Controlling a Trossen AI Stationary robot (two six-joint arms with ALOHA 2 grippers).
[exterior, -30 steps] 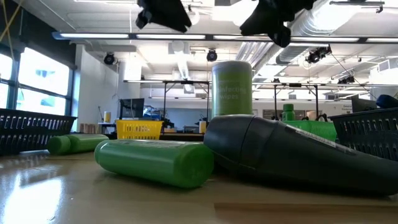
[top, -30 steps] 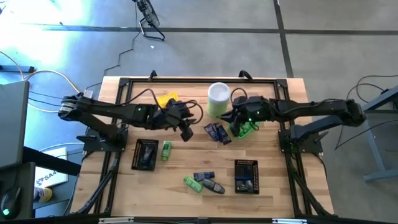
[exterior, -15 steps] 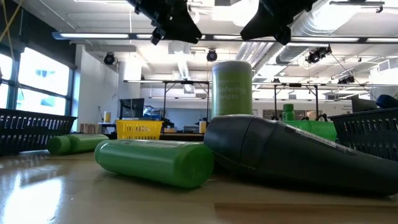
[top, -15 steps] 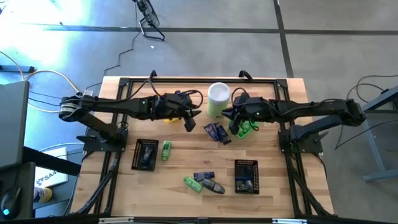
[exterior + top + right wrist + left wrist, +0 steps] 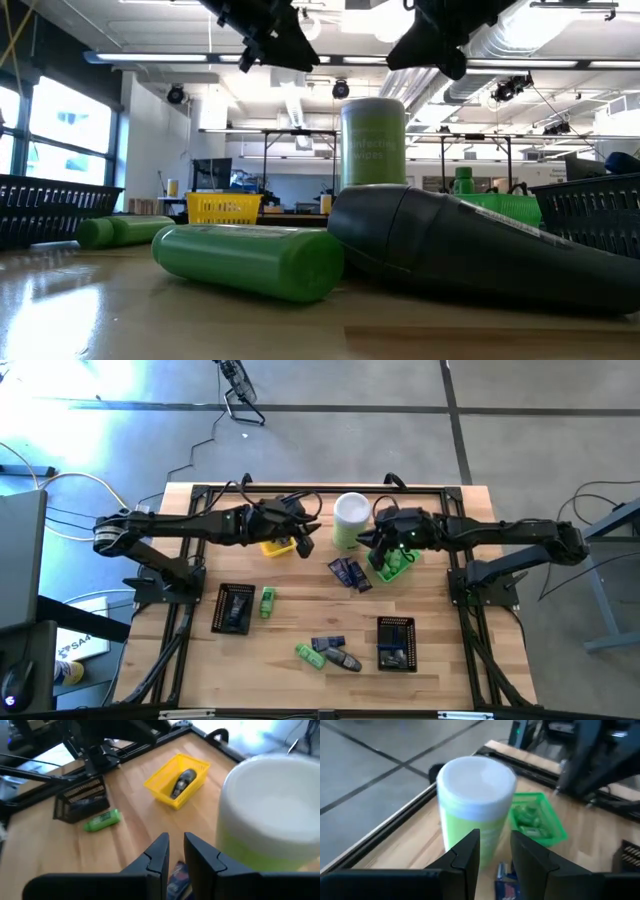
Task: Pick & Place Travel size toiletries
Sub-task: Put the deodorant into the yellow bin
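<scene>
The toiletries lie loose on the table: navy packets (image 5: pixel 349 572) at the middle, a green bottle (image 5: pixel 268 601) by the left black tray, and a green bottle (image 5: pixel 308 654), a navy packet and a grey oval piece (image 5: pixel 345 660) near the front. One grey oval piece (image 5: pixel 182 780) lies in the yellow tray (image 5: pixel 272 547). Green items fill the green tray (image 5: pixel 537 817). My left gripper (image 5: pixel 303 547) hovers over the yellow tray's right end, its fingers (image 5: pixel 495 835) a narrow gap apart with nothing between. My right gripper (image 5: pixel 378 558) hangs over the green tray, likewise narrowly open (image 5: pixel 175 837) and holding nothing.
A tall pale-green canister (image 5: pixel 351 515) with a white lid stands between the two grippers at the far middle. Black mesh trays sit at the left (image 5: pixel 235 608) and the front right (image 5: pixel 396 643). A dark frame runs round the table's edges.
My left gripper has gone from the table's middle toward the far edge, ending above the yellow tray's right end, and has swung to face the canister. The gap between its fingers shows no change. The toiletries on the table have stayed in place.
</scene>
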